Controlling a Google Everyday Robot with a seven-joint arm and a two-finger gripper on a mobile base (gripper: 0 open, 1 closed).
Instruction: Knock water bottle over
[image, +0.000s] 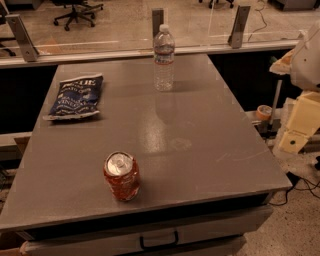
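Grey tabletop (200, 125) fills most of the shot, with a low glass barrier (125, 30) along its far edge and an office floor past that, where a chair (75, 10) stands. The gripper (297, 127) is off the right side of the tabletop, out past the edge, cream-coloured and partly cut off by the frame. Honestly I can't tell whether it's open or closed from this angle. It's well apart from everything on the tabletop.

The bottle (164, 60) stands upright well to the gripper's left and further back, near the far edge. It's clear and ribbed, with its white cap on and a thin label band.

An orange-red can (121, 176) stands upright way left of the gripper and closer to the camera, near the front edge. A dark blue chip bag (75, 96) lies flat farthest from the gripper, over by the left edge. Bottle, can and bag all sit well apart from each other.

Just left of the gripper, below tabletop level, there's a roll of tape (263, 112). Cables (300, 187) lie on the floor under the gripper.
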